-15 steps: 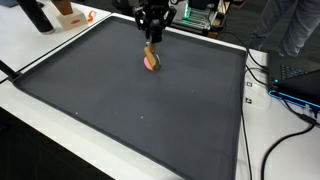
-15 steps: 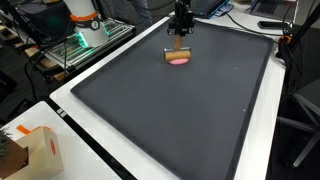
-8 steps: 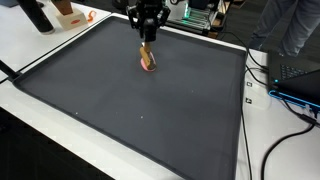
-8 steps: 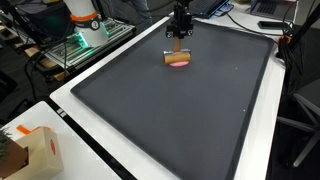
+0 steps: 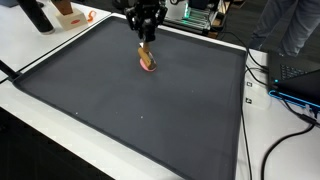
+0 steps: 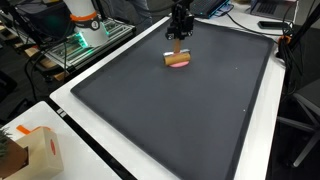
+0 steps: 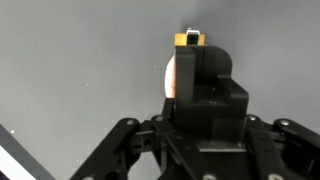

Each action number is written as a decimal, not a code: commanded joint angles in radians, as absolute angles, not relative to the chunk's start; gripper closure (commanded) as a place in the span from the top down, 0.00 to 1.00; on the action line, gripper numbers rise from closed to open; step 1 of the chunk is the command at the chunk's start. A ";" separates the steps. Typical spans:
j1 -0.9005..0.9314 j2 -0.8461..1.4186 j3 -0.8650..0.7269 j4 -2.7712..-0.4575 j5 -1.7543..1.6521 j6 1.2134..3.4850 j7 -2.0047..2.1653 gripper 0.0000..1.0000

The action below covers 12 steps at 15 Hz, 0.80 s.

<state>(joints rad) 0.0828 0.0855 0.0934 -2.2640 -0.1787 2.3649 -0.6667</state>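
My gripper (image 5: 146,34) (image 6: 179,32) hangs over the far part of the black mat (image 5: 140,110) (image 6: 190,110). It is shut on the thin wooden handle of a small roller with a wooden head, over a separate piece of pink dough. The head hangs down at the mat's surface, and I cannot tell whether it touches. In the wrist view the black gripper body (image 7: 205,100) fills the middle. Only a yellow tip (image 7: 187,38) of the held roller and a peach sliver (image 7: 170,78) of the dough show past it.
The mat lies on a white table (image 5: 40,45). Cables and a dark device (image 5: 295,85) sit beside one edge. A cardboard box (image 6: 35,150) stands at a table corner. Electronics with green lights (image 6: 85,42) and a white-orange item (image 6: 82,14) stand beyond the mat.
The gripper and the held object have shifted slightly sideways along the far part of the mat. The grip is unchanged.
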 commanded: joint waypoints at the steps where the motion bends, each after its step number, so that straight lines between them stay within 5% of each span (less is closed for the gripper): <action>1: 0.076 0.147 0.110 -2.290 -0.140 2.397 -0.820 0.24; 12: 0.067 0.163 0.123 -2.274 0.110 2.438 -1.160 0.24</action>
<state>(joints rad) 0.0649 0.0931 0.0980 -2.2620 0.0313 2.3876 -1.1067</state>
